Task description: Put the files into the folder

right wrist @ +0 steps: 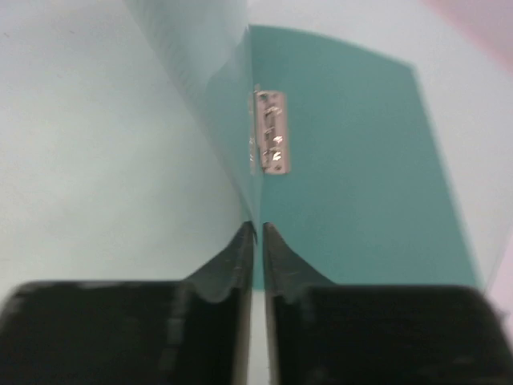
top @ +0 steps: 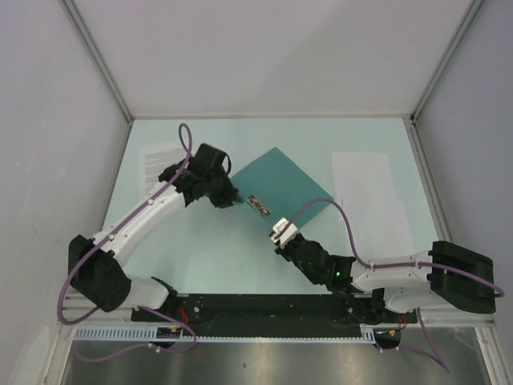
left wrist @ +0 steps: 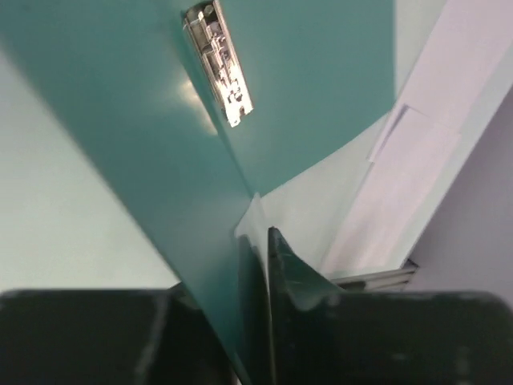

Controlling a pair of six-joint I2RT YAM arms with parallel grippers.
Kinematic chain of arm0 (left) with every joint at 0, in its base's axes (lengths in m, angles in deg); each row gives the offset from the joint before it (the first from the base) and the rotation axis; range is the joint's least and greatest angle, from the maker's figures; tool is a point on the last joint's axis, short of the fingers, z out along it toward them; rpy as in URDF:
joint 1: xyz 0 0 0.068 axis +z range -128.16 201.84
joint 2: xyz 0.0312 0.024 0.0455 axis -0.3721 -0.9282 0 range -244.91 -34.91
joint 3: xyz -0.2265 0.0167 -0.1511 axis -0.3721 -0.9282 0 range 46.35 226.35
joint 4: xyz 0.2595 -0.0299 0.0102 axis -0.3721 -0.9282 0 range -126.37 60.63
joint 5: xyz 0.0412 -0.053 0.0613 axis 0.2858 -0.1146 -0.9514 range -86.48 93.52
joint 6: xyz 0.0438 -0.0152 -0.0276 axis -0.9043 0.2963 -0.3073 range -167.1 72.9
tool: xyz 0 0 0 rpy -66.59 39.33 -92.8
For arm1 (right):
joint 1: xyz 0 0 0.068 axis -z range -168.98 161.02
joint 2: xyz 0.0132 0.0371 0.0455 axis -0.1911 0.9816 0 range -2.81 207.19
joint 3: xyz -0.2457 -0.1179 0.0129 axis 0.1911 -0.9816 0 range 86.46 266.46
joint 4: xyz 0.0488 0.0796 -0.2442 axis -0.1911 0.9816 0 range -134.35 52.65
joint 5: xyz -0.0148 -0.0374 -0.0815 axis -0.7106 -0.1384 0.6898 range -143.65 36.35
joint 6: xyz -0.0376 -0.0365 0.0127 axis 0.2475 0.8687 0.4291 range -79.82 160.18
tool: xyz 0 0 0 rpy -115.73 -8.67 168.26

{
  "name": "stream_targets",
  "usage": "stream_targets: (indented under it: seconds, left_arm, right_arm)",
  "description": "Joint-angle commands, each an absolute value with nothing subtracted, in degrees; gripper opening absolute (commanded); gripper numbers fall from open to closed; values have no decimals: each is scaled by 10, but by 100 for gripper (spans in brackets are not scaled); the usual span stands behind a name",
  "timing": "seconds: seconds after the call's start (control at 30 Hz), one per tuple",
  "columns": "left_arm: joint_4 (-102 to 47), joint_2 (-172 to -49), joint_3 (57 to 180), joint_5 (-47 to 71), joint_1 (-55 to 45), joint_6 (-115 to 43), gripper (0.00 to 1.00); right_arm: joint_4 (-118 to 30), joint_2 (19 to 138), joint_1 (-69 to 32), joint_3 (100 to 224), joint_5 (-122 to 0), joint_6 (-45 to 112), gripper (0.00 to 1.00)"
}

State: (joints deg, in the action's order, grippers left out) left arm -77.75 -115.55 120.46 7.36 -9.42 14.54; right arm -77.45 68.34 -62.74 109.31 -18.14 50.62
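Midway across the tabletop (top: 232, 257) lies the folder (top: 292, 180), turned cornerwise like a diamond, with its metal clip (top: 258, 203) near its near-left edge. The clip's plate is bright and sits on the inner face of the back board.

The cover (left wrist: 120, 120) is lifted off the back board and stands at a slant. In the right wrist view it rises to the left of the clip and looks pale and washed out.

The left gripper (top: 231, 196) is at the folder's left edge. In its wrist view the cover runs down between the fingers. One finger (left wrist: 284, 273) lies right against the cover, and the other is on the cover's other side; I cannot tell whether this gripper is clamped or only closing around it.

The right gripper (top: 280, 230) is at the folder's near corner. Its fingers are drawn almost together, with only a thin slit between them. The cover's lower edge runs into that slit, so it is pinching the folder there.

The printed sheet (top: 159, 160) lies flat at the far left, partly under the left arm. The blank sheet (top: 369, 192) lies flat on the right, just beside the folder's right corner. Both sheets are outside the folder.
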Motion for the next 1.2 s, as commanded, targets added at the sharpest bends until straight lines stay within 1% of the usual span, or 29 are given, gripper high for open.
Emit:
stream_targets:
  seconds: [0.0, 0.03, 0.07, 0.1, 0.13, 0.17, 0.2, 0.23, 0.27, 0.3, 0.33, 0.4, 0.47, 0.5, 0.57, 0.6, 0.67, 0.7, 0.73, 0.8, 0.87, 0.9, 0.97, 1.0, 1.03, 1.07, 1.13, 1.17]
  left_arm:
    - [-673, -1071, 1064, 46, -74, 5, 15]
    - [-638, -1046, 1037, 61, -66, -28, 10]
    - [-631, -1035, 997, 66, -48, -42, 9]
    - [-619, -1026, 981, 70, -40, -60, 8]
    - [-622, -1015, 972, 67, -36, -98, 6]
    - [-634, -1014, 967, 54, -27, -111, 6]
    - [-644, -1015, 969, 42, -26, -124, 6]
    - [-670, -1017, 972, 37, -24, -148, 6]
    - [-682, -1021, 981, -3, -19, -156, 6]
    - [-701, -1025, 986, -15, -15, -163, 6]
    - [-709, -1027, 986, -18, -9, -178, 6]
    - [-724, -1032, 988, -18, 9, -187, 8]
    - [-735, -1030, 988, -19, 27, -193, 12]
    - [-737, -1022, 986, -18, 30, -197, 22]
    - [-736, -1006, 979, -19, 36, -199, 32]
    - [-735, -991, 977, -14, 37, -199, 45]
    - [-737, -983, 979, -8, 38, -199, 60]
    - [-751, -981, 983, -4, 40, -198, 72]
    - [-760, -978, 990, -4, 41, -197, 75]
    - [-794, -970, 1022, -32, 41, -197, 79]
    - [-804, -928, 1054, -47, 42, -206, 81]
    - [-798, -911, 1062, -50, 42, -210, 81]
    - [-780, -864, 1075, -3, 42, -218, 80]
    - [-732, -855, 1074, 48, 43, -216, 80]
    - [-703, -851, 1067, 143, 43, -208, 80]
    - [-654, -865, 1066, 196, 43, -195, 80]
    - [-632, -898, 1087, 263, 42, -156, 71]
    - [-623, -938, 1097, 266, 42, -149, 69]
  right_arm:
    - [-723, 665, -632, 1118, -180, 369, 31]
    - [-706, 656, -633, 1118, -203, 338, 37]
    - [-686, 647, -633, 1119, -213, 314, 44]
    - [-646, 636, -633, 1119, -241, 290, 60]
    - [-630, 627, -633, 1118, -252, 235, 67]
    - [-612, 608, -629, 1117, -257, 214, 73]
    - [-577, 598, -626, 1118, -266, 192, 83]
    - [-563, 587, -616, 1119, -301, 161, 84]
    - [-542, 561, -584, 1121, -327, 144, 85]
    - [-515, 543, -569, 1119, -373, 130, 87]
    - [-507, 530, -551, 1119, -387, 120, 89]
    - [-488, 516, -476, 1119, -415, 98, 93]
    - [-493, 527, -410, 1119, -488, 86, 93]
    - [-494, 546, -335, 1121, -546, 81, 92]
    - [-508, 569, -274, 1135, -597, 71, 91]
    - [-522, 590, -237, 1140, -632, 66, 91]
    - [-538, 611, -219, 1165, -643, 71, 90]
    - [-535, 627, -217, 1177, -633, 84, 90]
    - [-531, 657, -215, 1190, -628, 92, 90]
    - [-520, 695, -211, 1232, -626, 104, 89]
    - [-519, 747, -206, 1269, -629, 108, 87]
    - [-518, 763, -207, 1285, -636, 109, 82]
    - [-524, 819, -206, 1336, -678, 121, 75]
    - [-522, 839, -211, 1352, -711, 121, 72]
    - [-521, 867, -222, 1365, -724, 115, 72]
    - [-540, 881, -226, 1374, -752, 107, 71]
    - [-570, 906, -235, 1379, -757, 71, 66]
    - [-579, 936, -241, 1380, -759, 61, 62]
